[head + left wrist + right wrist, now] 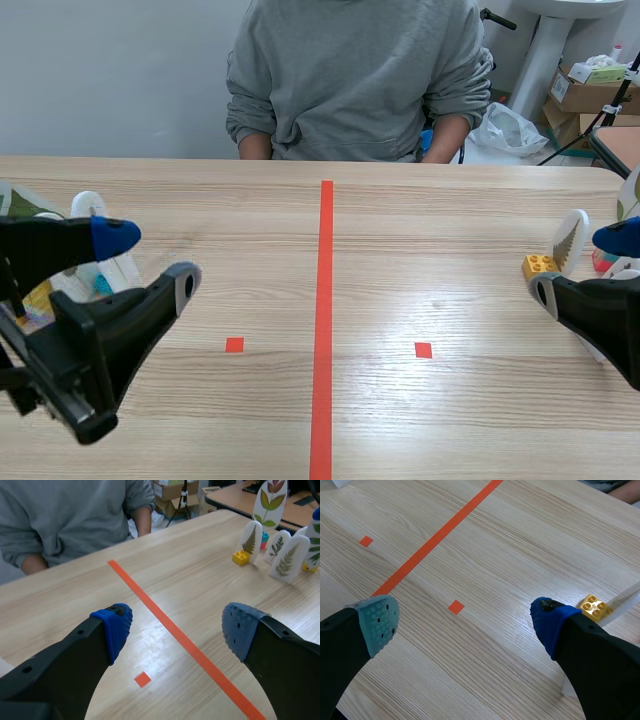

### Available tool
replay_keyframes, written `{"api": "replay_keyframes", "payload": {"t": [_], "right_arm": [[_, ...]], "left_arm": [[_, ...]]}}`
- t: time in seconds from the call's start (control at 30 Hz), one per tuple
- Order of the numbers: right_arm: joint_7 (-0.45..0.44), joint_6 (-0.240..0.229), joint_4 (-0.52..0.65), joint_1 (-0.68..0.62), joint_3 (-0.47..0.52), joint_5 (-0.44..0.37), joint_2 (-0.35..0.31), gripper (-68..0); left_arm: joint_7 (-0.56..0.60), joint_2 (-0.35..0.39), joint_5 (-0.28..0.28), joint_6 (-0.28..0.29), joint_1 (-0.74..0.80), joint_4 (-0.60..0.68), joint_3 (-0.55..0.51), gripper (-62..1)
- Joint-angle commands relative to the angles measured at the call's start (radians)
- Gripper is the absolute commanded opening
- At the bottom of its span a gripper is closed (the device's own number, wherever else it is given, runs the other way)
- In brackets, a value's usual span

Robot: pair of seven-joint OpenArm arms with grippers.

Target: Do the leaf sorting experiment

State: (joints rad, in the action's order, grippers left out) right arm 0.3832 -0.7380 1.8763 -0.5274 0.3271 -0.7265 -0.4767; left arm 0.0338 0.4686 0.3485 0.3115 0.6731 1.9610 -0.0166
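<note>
From where I stand, both arms hang low over the wooden surface, one at each side of the long orange tape line. The left claw is partly open with nothing in it. In its own view its blue pads frame bare wood, the tape line and one small red square. The right claw gapes wide and holds nothing. One of its pads is grey-green and the other is blue.

The leaf cards stand upright in a tight group near the right end of the surface, well apart from the left claw. They are white with rounded tops, and each shows a pressed fern or leaf. A yellow brick touches the foot of the nearest card, and it lies just beside the right claw's blue finger.

From the middle camera, the right arm covers most of that group. One card, the brick and parts of others show past it. More white cards sit behind the left arm, largely hidden by it.

A person in a grey sweatshirt sits across the surface with both forearms at its far edge. Behind them are cardboard boxes and a plastic bag.
</note>
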Motion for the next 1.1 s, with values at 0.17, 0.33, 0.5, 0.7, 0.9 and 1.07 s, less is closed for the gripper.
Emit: {"api": "replay_keyframes", "payload": {"t": [0.17,0.33,0.5,0.7,0.9,1.07], "right_arm": [[-0.008,-0.008,0.009,0.01,0.006,-0.011,-0.011,-14.2],[-0.007,-0.008,0.009,0.01,0.006,-0.011,-0.011,-14.2],[-0.003,-0.008,0.009,0.01,0.006,-0.011,-0.011,-14.2],[-0.003,-0.008,0.009,0.01,0.006,-0.011,-0.011,-14.2],[-0.003,-0.008,0.009,0.01,0.006,-0.011,-0.011,-14.2],[-0.003,-0.008,0.009,0.01,0.006,-0.011,-0.011,-14.2]], "left_arm": [[0.009,0.001,0.009,0.026,0.064,0.012,-0.007,-20.1],[-0.003,0.001,0.029,0.043,0.083,0.013,-0.007,-20.1],[-0.002,0.001,0.029,0.043,0.08,0.013,-0.018,-19.8],[-0.001,0.001,0.03,0.043,0.08,0.013,-0.053,-17.3],[-0.001,0.001,0.03,0.043,0.08,0.012,-0.07,-17.4],[-0.001,0.001,0.03,0.043,0.08,0.012,-0.07,-17.4]]}}
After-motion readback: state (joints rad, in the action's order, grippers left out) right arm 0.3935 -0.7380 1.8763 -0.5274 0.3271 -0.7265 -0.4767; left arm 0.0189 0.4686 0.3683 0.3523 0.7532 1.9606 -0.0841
